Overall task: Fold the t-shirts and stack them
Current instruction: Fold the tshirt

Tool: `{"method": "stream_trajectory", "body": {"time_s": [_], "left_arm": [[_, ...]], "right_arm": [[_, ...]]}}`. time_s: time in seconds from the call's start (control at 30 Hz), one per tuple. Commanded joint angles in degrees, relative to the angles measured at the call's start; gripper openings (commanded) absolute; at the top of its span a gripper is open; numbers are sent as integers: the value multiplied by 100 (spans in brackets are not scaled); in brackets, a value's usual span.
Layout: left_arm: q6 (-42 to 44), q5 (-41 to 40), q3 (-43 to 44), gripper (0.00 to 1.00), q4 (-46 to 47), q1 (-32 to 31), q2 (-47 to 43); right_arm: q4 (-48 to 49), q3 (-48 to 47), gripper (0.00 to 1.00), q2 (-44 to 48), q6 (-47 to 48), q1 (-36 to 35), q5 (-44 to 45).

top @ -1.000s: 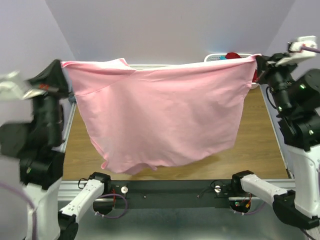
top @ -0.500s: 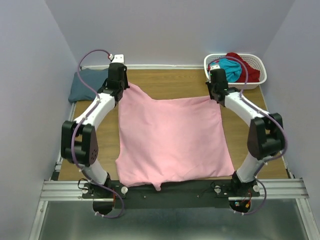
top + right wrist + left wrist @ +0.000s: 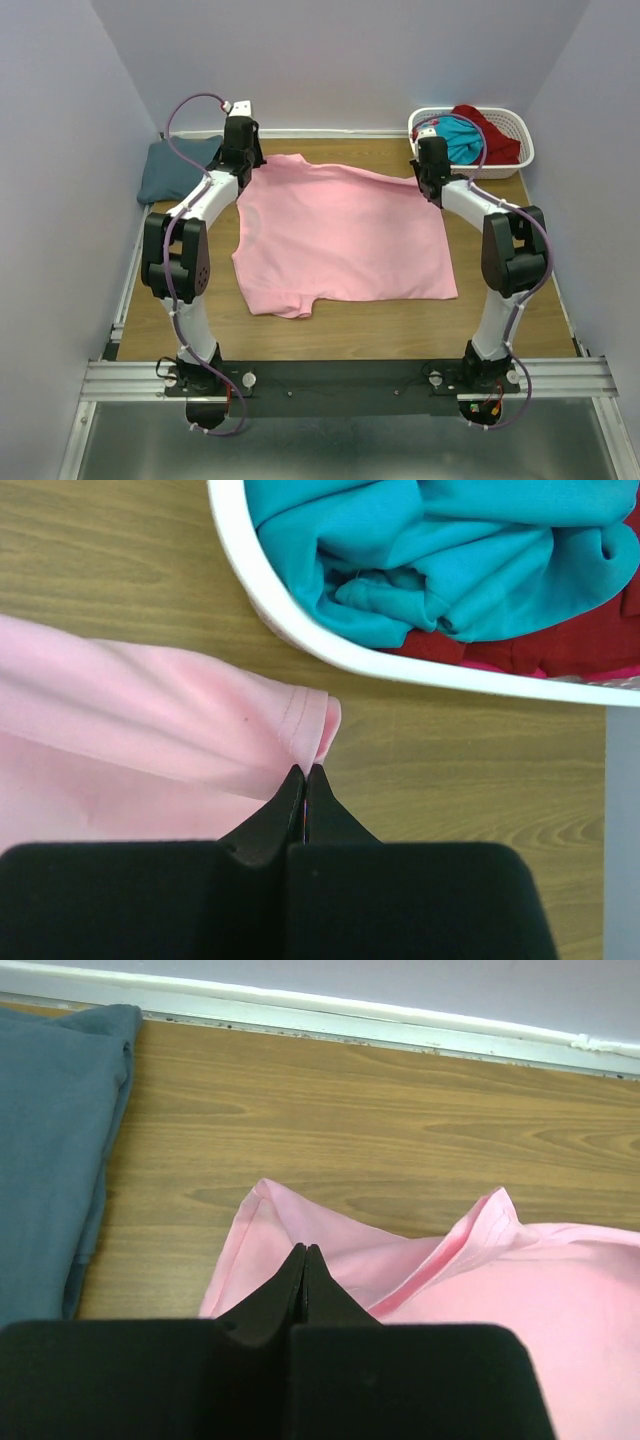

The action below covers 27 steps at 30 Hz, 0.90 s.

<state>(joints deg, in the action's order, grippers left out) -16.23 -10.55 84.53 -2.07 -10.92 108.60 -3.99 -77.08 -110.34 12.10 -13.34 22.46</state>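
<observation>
Both far corners of pink t-shirt [image 3: 345,235] pinched, left hand [image 3: 304,1250] and right hand [image 3: 304,771] clamped shut

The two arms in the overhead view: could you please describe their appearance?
Both the left arm and right arm have white tubular links, bulky black joint housings and a looping purple cable. The left hand and right hand are black, tapering to a narrow wedge.

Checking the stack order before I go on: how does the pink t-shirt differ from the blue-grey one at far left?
The pink t-shirt lies spread open mid-table; the blue-grey t-shirt is a compact folded bundle at the far-left corner. The left hand and right hand pinch the pink t-shirt's far edge; nothing touches the blue-grey t-shirt. Both lie on the table, outside the basket.
</observation>
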Motion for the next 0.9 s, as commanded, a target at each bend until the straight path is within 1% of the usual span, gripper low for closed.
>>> {"method": "stream_trajectory", "body": {"time_s": [0.0, 0.27, 0.4, 0.6, 0.73, 0.87], "left_arm": [[-187, 202, -103, 0, 180, 72, -48], [-679, 457, -349, 0, -57, 292, -356], [-934, 580, -446, 0, -416, 353, -480], [-1295, 747, -719, 0, -724, 353, -664], [-1488, 668, -763, 0, -1128, 353, -848], [-1717, 799, -964, 0, -1261, 353, -1094]], "right_arm": [[293, -176, 1, -172, 21, 104, 118], [320, -167, 1, -5, -58, 288, 224], [320, -53, 1, 83, -155, 341, 277], [320, 140, 1, 118, -392, 420, 329], [311, 290, 1, 259, -541, 438, 303], [311, 500, 1, 435, -682, 438, 189]]}}
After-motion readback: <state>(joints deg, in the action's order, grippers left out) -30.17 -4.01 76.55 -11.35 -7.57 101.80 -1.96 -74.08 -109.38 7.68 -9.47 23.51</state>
